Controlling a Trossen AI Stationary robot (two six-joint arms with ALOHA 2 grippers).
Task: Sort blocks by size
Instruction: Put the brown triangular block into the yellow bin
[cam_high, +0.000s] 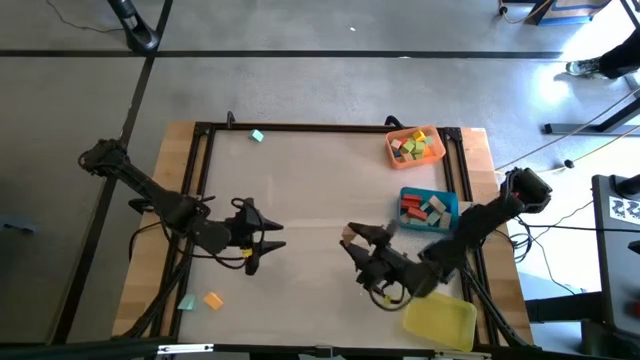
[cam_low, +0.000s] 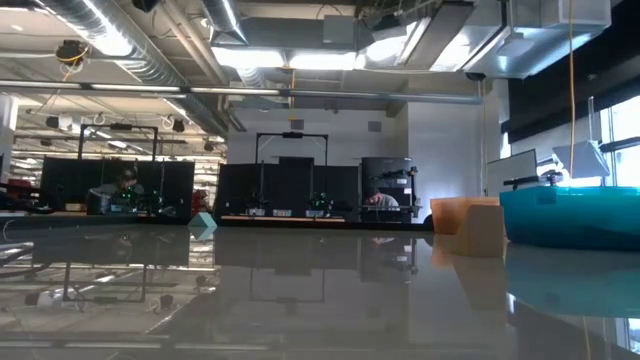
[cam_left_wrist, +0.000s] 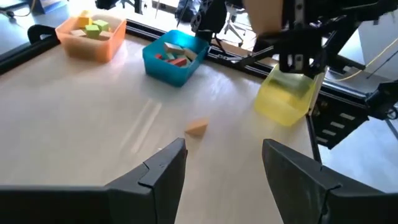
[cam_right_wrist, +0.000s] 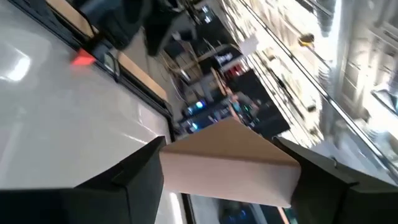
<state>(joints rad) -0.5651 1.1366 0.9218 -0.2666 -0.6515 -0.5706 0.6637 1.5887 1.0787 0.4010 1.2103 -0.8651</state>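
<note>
Looks like we're in a robotics lab: exposed silver ducts and strip lights overhead, rows of dark workbenches with more rigs at the back, people seated there, and a concrete floor around our table.

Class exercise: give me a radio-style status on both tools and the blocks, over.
Left tool open, empty, hovering mid-table. Right tool shut on tan block, lifted. Small tan block loose between them; orange tray and blue tray part-filled. Path clear.

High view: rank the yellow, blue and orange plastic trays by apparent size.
1. Yellow plastic tray, near the table's front edge: looks largest.
2. Blue plastic tray and orange plastic tray: look about alike, both holding blocks; no clear ranking between them.
</note>
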